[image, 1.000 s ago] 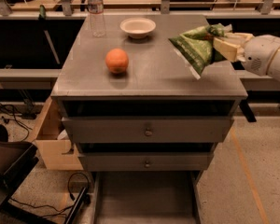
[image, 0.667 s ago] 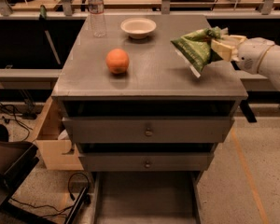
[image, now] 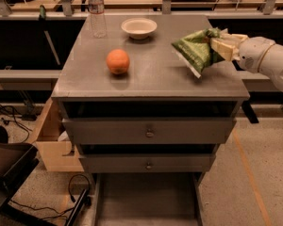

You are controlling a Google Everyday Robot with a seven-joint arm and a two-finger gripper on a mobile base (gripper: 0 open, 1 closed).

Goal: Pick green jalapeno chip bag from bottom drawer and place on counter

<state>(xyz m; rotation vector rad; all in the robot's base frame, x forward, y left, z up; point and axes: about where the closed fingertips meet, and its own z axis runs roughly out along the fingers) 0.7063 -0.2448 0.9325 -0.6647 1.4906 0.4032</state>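
The green jalapeno chip bag (image: pixel 194 50) is at my gripper (image: pixel 220 45) over the right side of the counter (image: pixel 151 79). Its lower pale edge is at or just above the counter top; I cannot tell if it touches. The gripper comes in from the right on a white arm and is opening at the bag's right end. The bottom drawer (image: pixel 146 201) is pulled out at the foot of the cabinet, and its grey floor shows nothing on it.
An orange fruit (image: pixel 118 61) sits on the counter left of centre. A white bowl (image: pixel 138 27) and a clear water bottle (image: pixel 97 13) stand at the back. Two upper drawers with knobs (image: pixel 149 133) are slightly open. A cardboard box (image: pixel 52 140) stands left of the cabinet.
The gripper with the bag has moved slightly left and lower over the counter. Nothing else has moved.
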